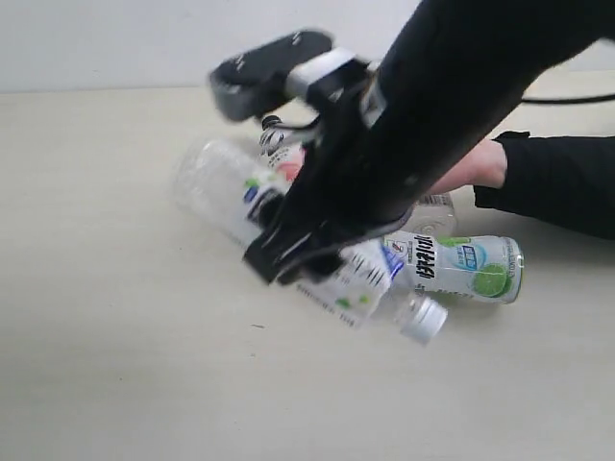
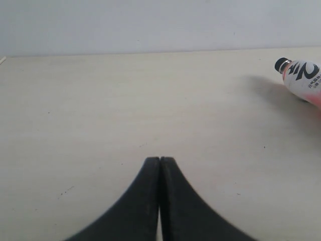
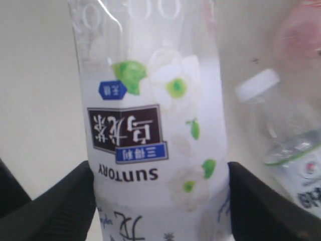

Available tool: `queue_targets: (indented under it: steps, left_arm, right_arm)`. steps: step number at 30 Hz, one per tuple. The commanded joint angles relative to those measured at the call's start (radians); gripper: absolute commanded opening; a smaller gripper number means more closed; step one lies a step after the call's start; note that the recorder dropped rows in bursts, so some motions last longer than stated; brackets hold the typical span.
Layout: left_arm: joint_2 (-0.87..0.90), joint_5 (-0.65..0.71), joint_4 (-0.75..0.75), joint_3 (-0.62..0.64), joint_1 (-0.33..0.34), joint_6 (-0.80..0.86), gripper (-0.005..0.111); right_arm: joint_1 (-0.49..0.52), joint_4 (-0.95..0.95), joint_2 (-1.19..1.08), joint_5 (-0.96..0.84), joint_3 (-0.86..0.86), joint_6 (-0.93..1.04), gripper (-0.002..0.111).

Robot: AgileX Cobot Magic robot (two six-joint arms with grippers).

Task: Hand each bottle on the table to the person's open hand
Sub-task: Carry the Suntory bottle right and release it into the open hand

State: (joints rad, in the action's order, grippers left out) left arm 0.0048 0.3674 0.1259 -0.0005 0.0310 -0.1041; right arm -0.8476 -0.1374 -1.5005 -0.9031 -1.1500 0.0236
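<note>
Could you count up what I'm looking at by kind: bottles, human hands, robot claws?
Bottles: 4 (pink-label bottle, leafy-label bottle, lime-label bottle, part-hidden clear bottle)
Person's hand: 1
Robot grippers: 2 (left gripper, right gripper)
Total: 7

Person's hand half behind blurred arm

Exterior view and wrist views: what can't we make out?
- Person's hand: exterior view, right arm covers the palm; open or not unclear.
- Pink-label bottle: left wrist view, cut by the edge.
- Bottle beside the hand: exterior view, mostly behind the arm.
- Leafy-label bottle: right wrist view, both ends out of frame.
</note>
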Motion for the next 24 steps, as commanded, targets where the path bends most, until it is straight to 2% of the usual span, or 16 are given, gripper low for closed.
queue_targets:
  steps: [1,6,12,24]
  left_arm:
    - [-0.005,-0.006,0.0,0.001,-0.004,-0.004,0.003]
    - [-0.005,-0.006,0.0,0.001,-0.004,-0.004,0.003]
    - [-0.005,-0.006,0.0,0.001,-0.004,-0.004,0.003]
    - [-0.005,-0.006,0.0,0.001,-0.004,-0.004,0.003]
  right_arm:
    - [0.16,0.026,0.094,-0.054,-0.048,0.0,0.0]
    - [0.319,0.026,0.097,-0.094,-0.121,-0.001,0.0]
    - [0.444,0.024,-0.002,-0.155,-0.213,-0.024,0.0]
    - [0.448,0.022,-0.212,-0.094,-0.227,-0.024,0.0]
